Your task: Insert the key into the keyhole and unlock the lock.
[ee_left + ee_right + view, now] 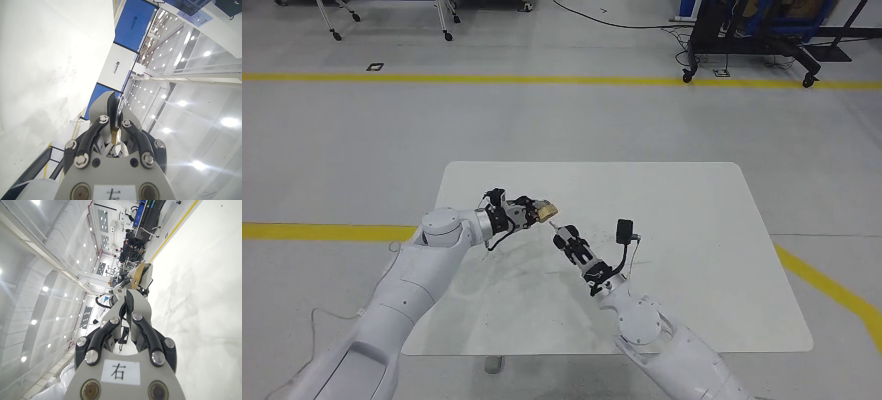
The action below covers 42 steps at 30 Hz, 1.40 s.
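Observation:
My left gripper [527,211] is shut on a brass padlock [545,210], held above the table's left middle. In the left wrist view the brass body [114,136] sits between the pads. My right gripper [562,234] is just short of the padlock, tips aimed at it. In the right wrist view its fingers [130,306] are pressed together on the thin key, which the pads almost wholly hide. The padlock [139,274] hangs close beyond the tips, with a small dark spot on its facing end.
The white table [692,260] has bare room to the right and front of both grippers. A black camera block [624,232] with a cable juts from the right wrist. Yellow floor lines and wheeled racks lie beyond the table.

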Tool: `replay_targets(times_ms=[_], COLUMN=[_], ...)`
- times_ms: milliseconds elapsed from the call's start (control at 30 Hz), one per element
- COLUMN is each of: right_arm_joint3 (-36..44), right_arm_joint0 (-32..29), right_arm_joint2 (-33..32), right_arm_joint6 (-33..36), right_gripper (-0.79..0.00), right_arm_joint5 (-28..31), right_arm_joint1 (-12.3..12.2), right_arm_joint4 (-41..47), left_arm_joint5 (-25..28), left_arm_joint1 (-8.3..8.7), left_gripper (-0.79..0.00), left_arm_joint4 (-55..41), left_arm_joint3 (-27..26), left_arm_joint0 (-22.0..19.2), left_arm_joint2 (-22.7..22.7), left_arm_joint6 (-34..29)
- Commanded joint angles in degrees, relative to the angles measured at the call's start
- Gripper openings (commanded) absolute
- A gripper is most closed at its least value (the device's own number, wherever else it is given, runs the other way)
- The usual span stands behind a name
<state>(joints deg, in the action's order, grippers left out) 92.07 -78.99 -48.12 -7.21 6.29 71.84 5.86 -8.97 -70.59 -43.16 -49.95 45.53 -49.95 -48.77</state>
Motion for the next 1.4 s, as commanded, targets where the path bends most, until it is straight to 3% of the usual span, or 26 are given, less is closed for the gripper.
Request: replay_targets(times_ms=[0,333,500,1367], right_arm_joint3=[-0.34,-3.19,-4.01,-5.52], right_arm_joint0=[0.13,2.39,2.74,2.34], right_arm_joint2=[-0.12,0.25,0.18,-1.09], right_arm_joint6=[-0.08,-2.4,-0.64,-5.03], right_gripper=[-0.785,-0.785,-0.785,-0.785], right_arm_joint5=[-0.62,-4.0,-3.74,-4.21], right_arm_joint1=[0.23,2.05,2.59,5.19], right_arm_joint4=[0.75,3.13,4.1,2.05], left_arm_joint5=[0.34,0.77,1.14,1.61], left_arm_joint1=[0.07,0.17,0.12,-0.6], left_gripper=[-0.785,-0.785,-0.785,-0.785], left_arm_joint4=[0.95,3.99,5.16,8.73], left_arm_joint3=[-0.69,-2.96,-3.68,-5.83], left_arm_joint0=[0.31,1.39,1.86,3.51], left_arm_joint2=[-0.21,-1.31,-1.76,-3.05], left_arm_joint6=[0.77,3.17,4.11,5.97])
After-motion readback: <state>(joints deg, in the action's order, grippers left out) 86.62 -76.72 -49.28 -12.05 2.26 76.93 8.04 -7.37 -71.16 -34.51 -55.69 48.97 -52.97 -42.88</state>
